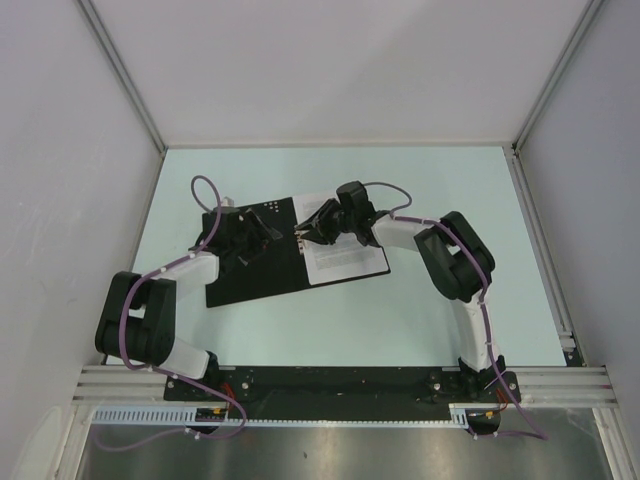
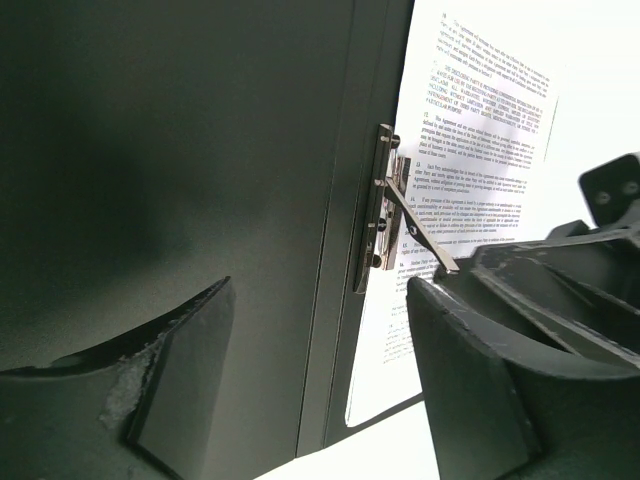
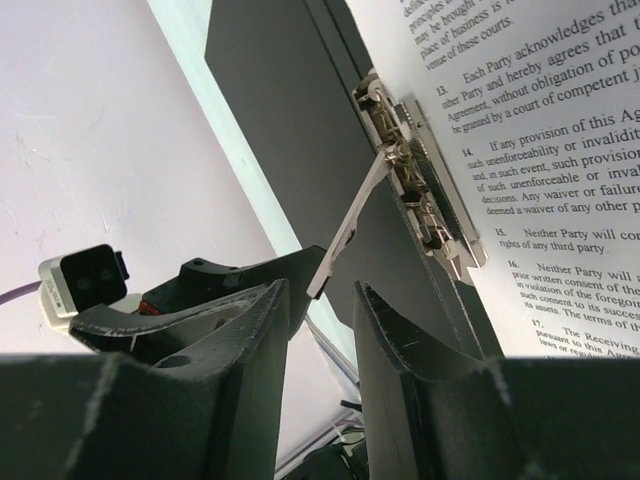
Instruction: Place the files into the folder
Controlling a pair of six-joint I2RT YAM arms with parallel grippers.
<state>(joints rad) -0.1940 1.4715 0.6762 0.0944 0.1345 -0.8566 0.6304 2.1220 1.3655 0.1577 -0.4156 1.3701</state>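
Right jaws slightly parted, straddling clip lever.

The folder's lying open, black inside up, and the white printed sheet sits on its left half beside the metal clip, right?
No. The white printed paper sheet lies on the right half of the open flat black folder, beside the silver metal clip, as the top external view shows. The rest holds.
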